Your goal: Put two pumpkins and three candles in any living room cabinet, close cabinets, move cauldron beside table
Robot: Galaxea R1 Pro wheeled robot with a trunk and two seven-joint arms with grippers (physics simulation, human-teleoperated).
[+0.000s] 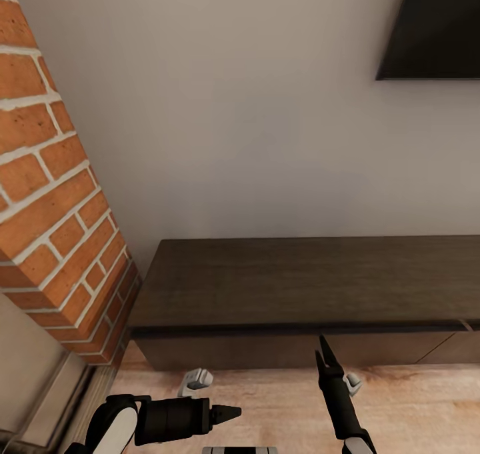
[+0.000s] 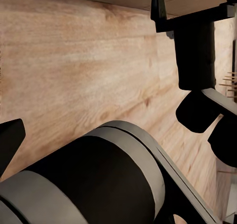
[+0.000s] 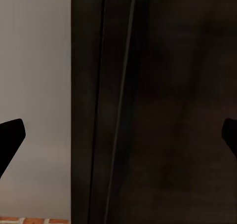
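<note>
1. The cabinet (image 1: 300, 294) spans the far side from centre to right; its drawer fronts look shut and its broad top is bare.
2. A brick column (image 1: 53, 194) blocks the left, just beside the cabinet's left end.
3. Near floor (image 1: 280, 407) lies open; two small pale pieces, one (image 1: 196, 381) left, one (image 1: 351, 382) right, are parts of my own arms.
4. A dark screen (image 1: 433, 27) hangs far right, well above the top.
</note>
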